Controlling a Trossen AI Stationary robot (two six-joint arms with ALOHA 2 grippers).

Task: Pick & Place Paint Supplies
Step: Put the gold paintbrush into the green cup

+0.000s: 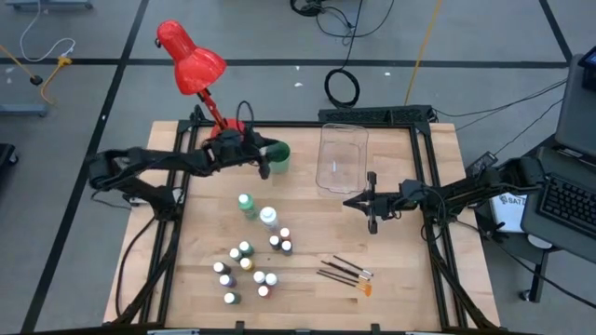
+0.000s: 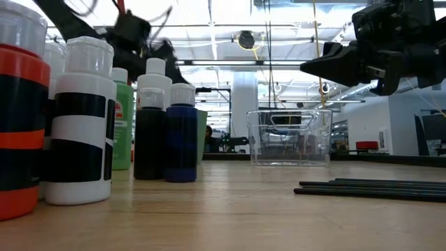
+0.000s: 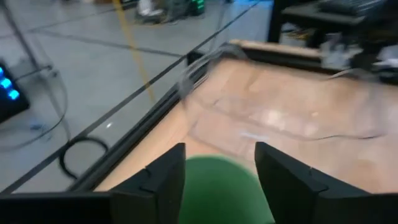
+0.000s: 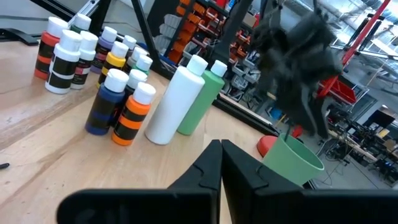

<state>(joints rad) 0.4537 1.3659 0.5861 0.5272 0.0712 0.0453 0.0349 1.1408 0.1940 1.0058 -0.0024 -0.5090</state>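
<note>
Left gripper [image 1: 264, 167] sits over the green plastic cup [image 1: 277, 155] at upper centre of the high view. The left wrist view shows its fingers [image 3: 163, 180] parted, straddling the cup's rim; whether they touch the cup cannot be told. Likely the cup is meant as a holder for brushes, hence the arm's station there.

Right gripper [image 1: 372, 207] hangs at centre right, just below the clear plastic bin [image 1: 341, 156]; its fingers [image 4: 208, 168] are pressed together on nothing, so this arm appears to wait.

Paint supplies all rest on the wooden tabletop [image 1: 307, 279]: small white-capped paint bottles [image 1: 246, 265] clustered at lower centre, the tall green bottle [image 1: 247, 206] and tall white bottle [image 1: 268, 219] just above them, thin dark-handled brushes [image 1: 343, 273] at lower right. Nothing seen in the bin.

High view gives layout only. The right wrist view shows the tall bottles standing together; the low view shows the small bottles upright.
</note>
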